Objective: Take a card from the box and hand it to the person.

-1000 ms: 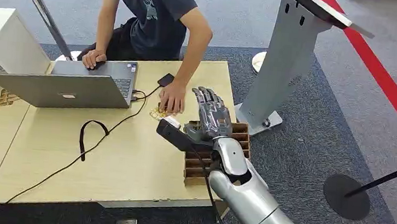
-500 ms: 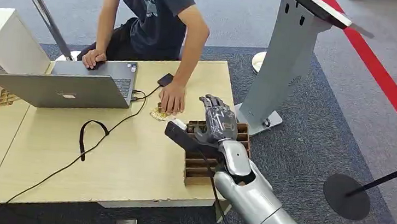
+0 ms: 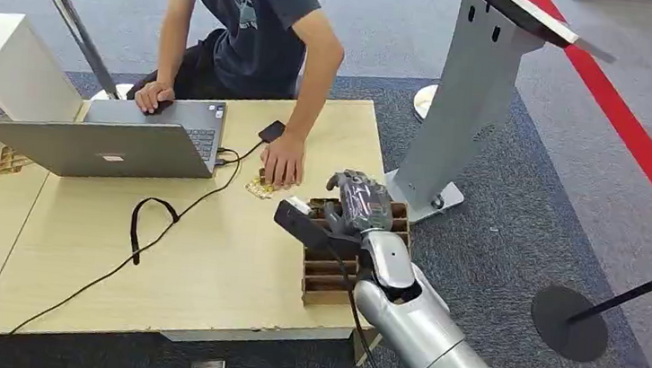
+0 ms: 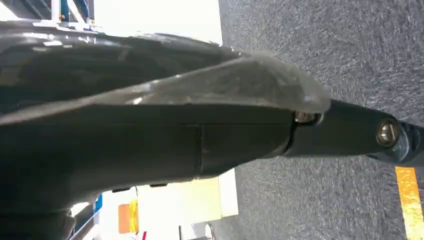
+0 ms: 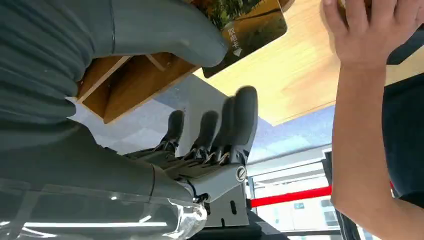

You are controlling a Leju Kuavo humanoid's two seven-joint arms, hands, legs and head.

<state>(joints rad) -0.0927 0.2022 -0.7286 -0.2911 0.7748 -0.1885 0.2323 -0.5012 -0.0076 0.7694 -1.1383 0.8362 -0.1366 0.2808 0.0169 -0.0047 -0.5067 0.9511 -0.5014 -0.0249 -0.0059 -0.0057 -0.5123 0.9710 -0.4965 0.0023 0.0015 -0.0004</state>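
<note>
The wooden table (image 3: 206, 263) carries an open laptop (image 3: 105, 140) and, at its right edge, the brown cardboard box (image 3: 332, 270) with its slots. A person (image 3: 248, 23) sits at the far side, one hand (image 3: 284, 162) flat on the table close to the box. The right hand (image 3: 358, 203) is over the box, fingers (image 5: 240, 117) half curled and holding nothing. A card (image 5: 247, 27) (dark, with a picture) shows beside the thumb in the right wrist view, near the box.
</note>
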